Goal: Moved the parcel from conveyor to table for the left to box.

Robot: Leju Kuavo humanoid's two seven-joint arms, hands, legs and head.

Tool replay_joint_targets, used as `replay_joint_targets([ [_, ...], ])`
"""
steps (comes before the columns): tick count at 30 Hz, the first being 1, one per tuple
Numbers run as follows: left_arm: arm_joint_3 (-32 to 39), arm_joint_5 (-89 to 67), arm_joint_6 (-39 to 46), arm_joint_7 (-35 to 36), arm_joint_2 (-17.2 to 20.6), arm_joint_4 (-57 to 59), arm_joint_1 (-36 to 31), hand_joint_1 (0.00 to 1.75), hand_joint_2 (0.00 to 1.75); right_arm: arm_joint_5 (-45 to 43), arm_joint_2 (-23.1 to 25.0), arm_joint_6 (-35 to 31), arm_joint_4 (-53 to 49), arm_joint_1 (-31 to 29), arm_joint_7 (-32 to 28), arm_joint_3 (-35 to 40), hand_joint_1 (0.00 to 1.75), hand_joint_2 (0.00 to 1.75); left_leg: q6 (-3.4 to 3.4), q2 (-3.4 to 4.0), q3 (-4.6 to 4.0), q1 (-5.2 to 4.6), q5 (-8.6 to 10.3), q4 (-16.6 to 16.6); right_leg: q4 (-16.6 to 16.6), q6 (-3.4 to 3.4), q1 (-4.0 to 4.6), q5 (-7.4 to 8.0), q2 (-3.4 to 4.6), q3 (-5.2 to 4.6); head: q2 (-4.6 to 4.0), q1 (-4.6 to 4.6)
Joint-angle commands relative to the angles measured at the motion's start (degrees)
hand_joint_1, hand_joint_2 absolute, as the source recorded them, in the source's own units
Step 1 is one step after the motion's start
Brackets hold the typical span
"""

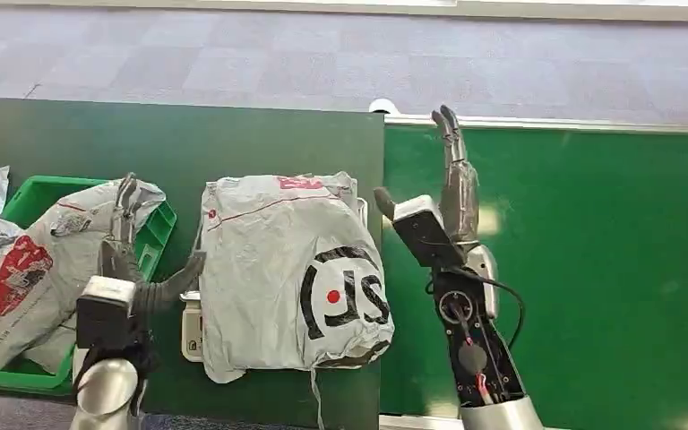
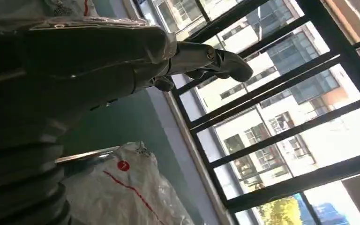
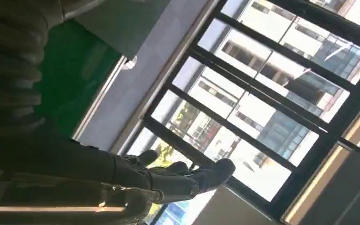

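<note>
While the parcel point(image 1: 291, 269) lies on the bench point(image 1: 260, 134) for boxing, both hands point(image 1: 452, 193) beside it hold nothing, fingers point(image 1: 125, 202) extended.

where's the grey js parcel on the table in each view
Head view: the grey parcel lies mid-table, between both hands.
Left wrist view: its crumpled end with the red mark shows beyond the left hand.
Right wrist view: not in it.
Shared landmark: the dark grey-green table.
</note>
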Motion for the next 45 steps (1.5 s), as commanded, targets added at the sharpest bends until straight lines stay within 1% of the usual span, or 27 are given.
replay_joint_targets([
  [1, -9.8, -16.6, 1.1, 11.7, 4.4, 15.7, -7.6, 0.0, 1.75, -7.9, -4.7, 4.1, -20.5, 9.5, -3.4, 2.6, 0.0, 1.75, 0.06, -0.31, 0.01, -0.02, 0.09, -0.1, -0.1, -0.08, 0.0, -0.02, -0.32, 0.1, 0.0, 0.0],
  [2, -11.0, -18.5, 0.1, 13.1, 4.1, 18.0, -8.2, 0.0, 1.75, -7.2, -5.4, 5.2, -20.8, 10.5, -3.2, 3.4, 0.0, 1.75, 0.1, -0.49, 0.04, -0.02, 0.13, -0.1, -0.1, -0.13, 0.02, -0.02, -0.48, 0.2, 0.0, 0.0],
  [3, -12.3, -20.6, -0.9, 14.5, 3.9, 20.5, -9.0, 0.0, 1.75, -8.2, -5.8, 7.1, -20.7, 11.3, -3.7, 4.1, 0.0, 1.75, 0.1, -0.44, 0.07, -0.02, 0.12, -0.1, -0.1, -0.11, 0.02, -0.01, -0.42, 0.21, 0.0, 0.0],
  [4, -13.8, -23.4, -1.0, 15.6, 3.4, 24.3, -10.3, 0.0, 1.75, -7.8, -6.0, 7.3, -20.5, 12.6, -4.5, 4.6, 0.0, 1.75, 0.08, -0.35, 0.1, -0.02, 0.09, -0.1, -0.1, -0.07, 0.01, -0.01, -0.34, 0.22, 0.0, 0.0],
  [6, -15.6, -26.0, -1.1, 16.4, 2.2, 30.5, -12.6, 0.0, 1.75, -10.7, -5.9, 8.6, -20.6, 15.3, -6.3, 4.1, 0.0, 1.75, 0.12, -0.47, 0.12, -0.02, 0.14, -0.2, -0.2, -0.09, 0.01, 0.0, -0.47, 0.31, 0.0, -0.02],
  [7, -15.8, -26.0, -1.1, 16.3, 1.9, 31.7, -13.0, 0.0, 1.75, -10.8, -5.9, 8.4, -20.5, 15.9, -6.6, 3.9, 0.0, 1.75, 0.09, -0.39, 0.12, -0.02, 0.1, -0.1, -0.2, -0.06, 0.0, -0.02, -0.42, 0.27, 0.0, 0.02],
  [8, -16.8, -27.4, -1.7, 17.1, 1.9, 34.4, -14.0, 0.0, 1.75, -10.7, -5.8, 7.9, -20.4, 17.1, -6.7, 3.3, 0.0, 1.75, 0.2, -0.54, 0.17, -0.01, 0.22, -0.3, -0.4, -0.15, 0.05, 0.07, -0.6, 0.41, 0.0, 0.0],
  [9, -17.6, -28.5, -1.4, 17.5, 1.6, 36.9, -14.9, 0.0, 1.75, -11.7, -5.8, 7.7, -20.1, 18.3, -7.2, 2.4, 0.0, 1.75, 0.12, -0.43, 0.07, -0.02, 0.12, -0.2, -0.2, -0.08, 0.02, 0.01, -0.42, 0.26, 0.0, 0.0],
  [12, -19.3, -30.9, -2.7, 19.2, 1.6, 43.2, -16.7, 0.0, 1.75, -14.1, -5.7, 6.9, -19.2, 20.8, -8.9, 0.1, 0.0, 1.75, 0.11, -0.4, 0.13, -0.01, 0.1, -0.2, -0.2, -0.1, 0.02, 0.0, -0.38, 0.31, 0.0, 0.0],
  [13, -20.1, -32.5, -2.9, 20.2, 1.8, 44.2, -16.9, 0.03, 1.75, -15.1, -5.6, 7.0, -19.4, 21.7, -9.6, -0.3, 0.0, 1.75, 0.09, -0.37, 0.12, -0.02, 0.08, -0.2, -0.2, -0.08, 0.01, -0.01, -0.34, 0.27, 0.0, 0.0],
  [15, -20.2, -32.6, -2.8, 20.3, 1.7, 44.7, -17.0, 0.03, 1.75, -15.3, -5.7, 6.9, -19.6, 22.2, -10.0, -0.4, 0.0, 1.75, 0.1, -0.35, 0.15, -0.03, 0.09, -0.2, -0.2, -0.11, 0.01, 0.01, -0.31, 0.29, 0.0, 0.0],
  [16, -20.2, -32.6, -2.8, 20.3, 1.7, 44.7, -17.0, 0.65, 1.75, -15.3, -5.7, 6.9, -19.6, 22.2, -10.0, -0.4, 0.0, 1.75, 0.09, -0.29, 0.12, -0.02, 0.05, -0.1, -0.1, -0.08, 0.0, 0.0, -0.22, 0.23, 0.0, 0.0],
  [17, -20.2, -32.6, -2.9, 20.3, 1.7, 44.8, -16.9, 1.64, 1.75, -15.2, -5.6, 6.9, -19.8, 22.4, -10.2, -0.3, 0.0, 1.75, 0.13, -0.32, 0.16, -0.02, 0.09, -0.2, -0.2, -0.13, 0.02, 0.05, -0.26, 0.31, 0.0, 0.0],
  [18, -21.1, -33.7, -3.6, 20.4, 2.0, 45.1, -17.3, 1.75, 1.75, -14.9, -5.4, 6.7, -20.5, 23.1, -10.4, 0.1, 0.0, 1.75, 0.09, -0.31, 0.17, -0.05, 0.03, -0.1, -0.1, -0.04, -0.03, -0.01, -0.22, 0.32, 0.0, -0.02],
  [21, -21.3, -33.3, -4.2, 19.9, 1.9, 44.8, -17.5, 1.75, 1.75, -14.7, -4.9, 6.6, -20.7, 23.7, -10.2, 0.1, 0.0, 1.75, 0.12, -0.3, 0.27, -0.05, 0.09, -0.1, -0.1, -0.07, -0.02, 0.04, -0.23, 0.41, 0.0, 0.0],
  [23, -20.6, -30.5, -4.0, 17.5, 2.0, 42.3, -16.8, 1.75, 1.75, -14.4, -4.6, 6.8, -20.3, 24.1, -9.9, 0.0, 0.0, 1.75, 0.15, -0.29, 0.24, -0.04, 0.15, -0.2, -0.2, -0.1, -0.01, 0.08, -0.31, 0.42, 0.0, 0.0],
  [24, -19.2, -25.7, -2.5, 13.7, 1.9, 38.6, -15.4, 1.75, 1.75, -14.2, -4.4, 7.1, -20.2, 24.4, -9.8, -0.2, 0.0, 1.75, 0.12, -0.25, 0.36, -0.03, 0.11, -0.2, -0.2, -0.09, 0.0, 0.06, -0.29, 0.55, 0.0, 0.0],
  [26, -19.4, -24.2, -3.0, 13.8, 2.8, 35.5, -14.7, 1.75, 1.75, -14.2, -4.3, 7.2, -20.0, 24.7, -9.8, -0.5, 0.0, 1.75, 0.14, -0.15, 0.4, -0.02, 0.12, -0.2, -0.2, -0.11, 0.02, 0.11, -0.19, 0.54, 0.0, 0.0],
  [28, -16.8, -14.4, -0.6, 8.7, 2.8, 28.2, -12.5, 1.75, 1.75, -14.3, -4.4, 7.5, -19.6, 24.8, -9.6, -0.8, 0.0, 1.75, 0.12, -0.18, 0.48, -0.03, 0.05, -0.1, -0.1, -0.07, 0.0, 0.02, -0.21, 0.66, 0.0, 0.0],
  [30, -15.1, -8.8, 3.1, 6.6, 4.1, 20.1, -10.9, 1.75, 1.75, -14.5, -4.3, 7.2, -19.4, 25.2, -9.5, -1.2, 0.0, 1.75, 0.14, -0.1, 0.4, -0.03, 0.08, -0.1, -0.1, -0.11, 0.01, 0.08, -0.16, 0.55, 0.0, 0.0],
  [32, -14.2, -6.7, 3.4, 6.4, 5.2, 15.7, -10.3, 1.75, 1.75, -15.2, -4.2, 7.3, -19.7, 25.7, -9.5, -1.5, 0.0, 1.75, 0.09, -0.04, 0.36, 0.01, 0.0, 0.0, 0.0, -0.08, 0.04, 0.03, -0.08, 0.5, 0.0, 0.0],
  [43, -14.4, -6.8, 3.7, 6.2, 5.1, 15.8, -9.8, 1.75, 1.75, -15.2, -4.2, 7.3, -19.8, 25.6, -9.5, -1.4, 0.0, 1.75, 0.09, -0.17, 0.03, 0.0, 0.02, -0.1, -0.1, -0.07, 0.03, 0.01, -0.18, 0.16, 0.0, 0.0],
  [44, -13.7, -5.6, 5.8, 4.0, 4.7, 15.4, -9.8, 1.75, 1.75, -15.2, -4.2, 7.2, -19.9, 25.9, -9.6, -1.5, 0.0, 1.75, 0.12, -0.16, 0.04, 0.0, 0.04, -0.1, -0.1, -0.1, 0.04, 0.04, -0.17, 0.17, 0.0, -0.02],
  [45, -12.7, -4.2, 8.4, 2.4, 5.4, 12.7, -9.3, 1.75, 1.75, -14.9, -4.3, 6.8, -20.0, 26.5, -9.5, -1.4, 0.0, 1.75, 0.11, -0.18, 0.03, -0.02, 0.05, -0.1, -0.1, -0.1, 0.02, 0.03, -0.18, 0.15, 0.0, 0.0],
])
